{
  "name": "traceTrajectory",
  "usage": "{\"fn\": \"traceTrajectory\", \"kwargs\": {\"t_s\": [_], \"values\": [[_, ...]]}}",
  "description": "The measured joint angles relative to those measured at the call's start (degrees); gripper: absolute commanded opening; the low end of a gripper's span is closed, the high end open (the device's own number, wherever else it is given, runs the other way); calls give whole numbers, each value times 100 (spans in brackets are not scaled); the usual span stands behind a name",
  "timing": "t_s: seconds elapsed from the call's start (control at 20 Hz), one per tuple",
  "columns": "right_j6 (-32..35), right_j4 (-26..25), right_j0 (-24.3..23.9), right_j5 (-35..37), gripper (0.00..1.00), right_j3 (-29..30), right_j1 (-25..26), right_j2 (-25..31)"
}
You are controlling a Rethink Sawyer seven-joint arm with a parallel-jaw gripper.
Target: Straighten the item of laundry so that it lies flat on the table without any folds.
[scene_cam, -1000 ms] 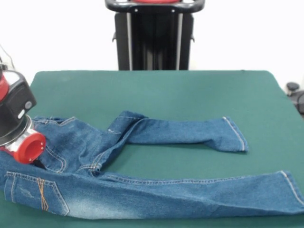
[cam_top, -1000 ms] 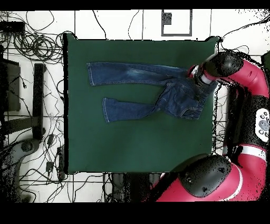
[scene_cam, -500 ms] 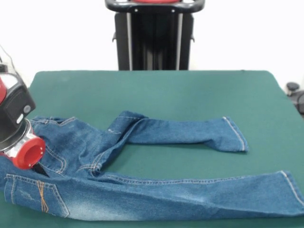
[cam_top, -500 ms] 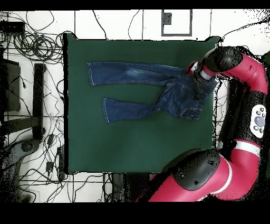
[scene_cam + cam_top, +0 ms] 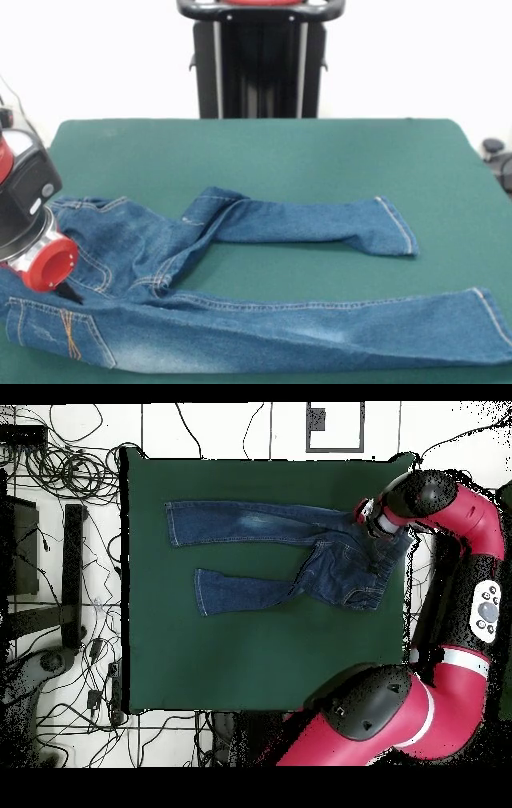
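No writing can be read anywhere. In the front view the jeans lie on the green table, the near leg straight, the far leg bent at the crotch. The gripper sits by a back pocket; whether its fingers are apart cannot be told. Only the overhead view shows floor cables.

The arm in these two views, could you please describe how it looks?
In the overhead view the arm is glossy crimson with bulky black rounded joints and a grey round panel on one link. In the front view its wrist end is black, then a silver ring, ending in a red cylindrical collar.
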Motion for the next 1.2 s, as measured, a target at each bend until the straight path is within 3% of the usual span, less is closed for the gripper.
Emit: {"fn": "traceTrajectory", "kwargs": {"t_s": [1.2], "values": [[0,-70,239,-209,100,-434,131,1]]}}
